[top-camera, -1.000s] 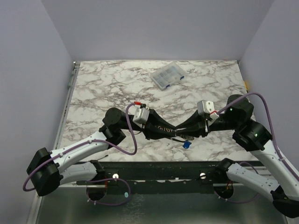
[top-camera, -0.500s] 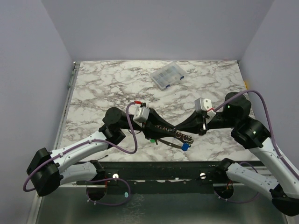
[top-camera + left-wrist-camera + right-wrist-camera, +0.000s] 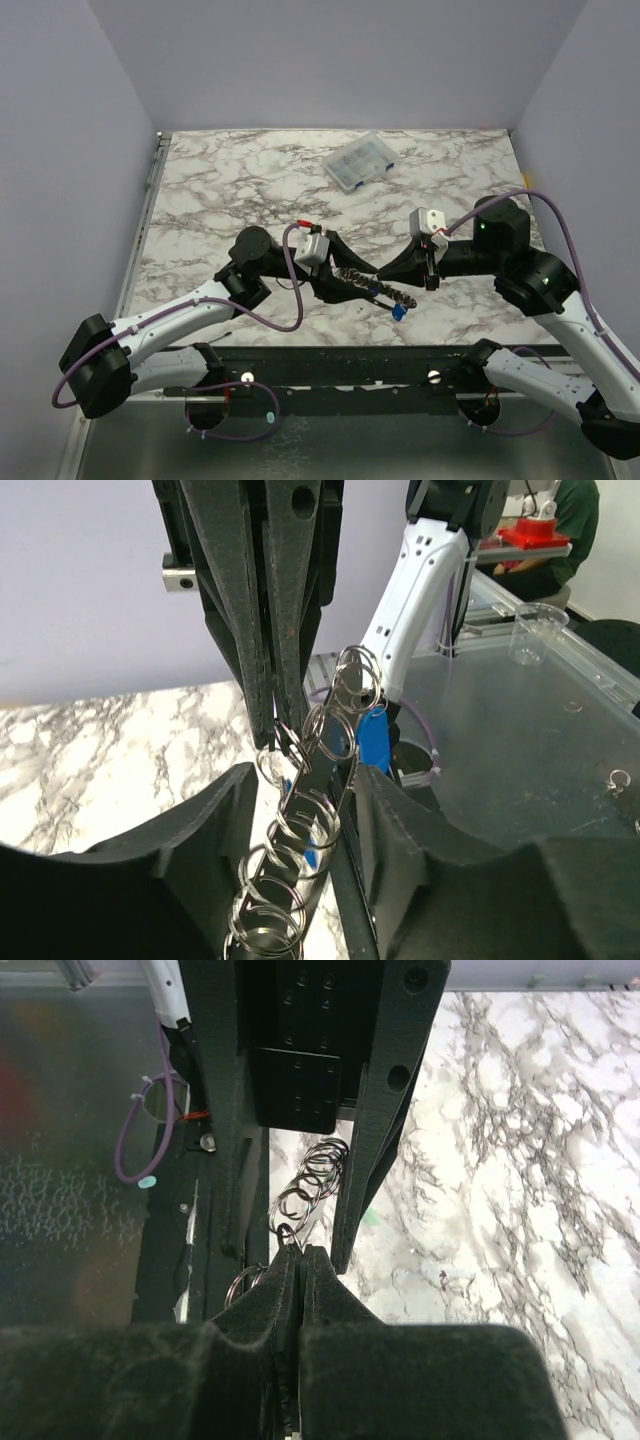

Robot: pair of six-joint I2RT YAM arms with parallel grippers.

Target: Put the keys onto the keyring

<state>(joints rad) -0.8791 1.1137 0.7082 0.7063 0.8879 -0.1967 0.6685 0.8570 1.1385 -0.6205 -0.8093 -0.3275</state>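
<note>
The keyring with its chain of silvery rings stretches between my two grippers above the table's near edge. My left gripper stands open, and the chain runs loosely through the gap between its fingers. My right gripper is shut on a ring partway along the chain. A blue key hangs from the rings near the right gripper. A green key hangs from the rings; the left arm hides it in the top view.
A clear plastic compartment box sits at the back of the marble table. The black mounting rail runs along the near edge just below both grippers. Walls close in on both sides.
The left arm has sunk slightly and its jaws have widened around the chain. The right gripper, shut for the last half second, has sunk slightly. The green key is now covered in the top view.
</note>
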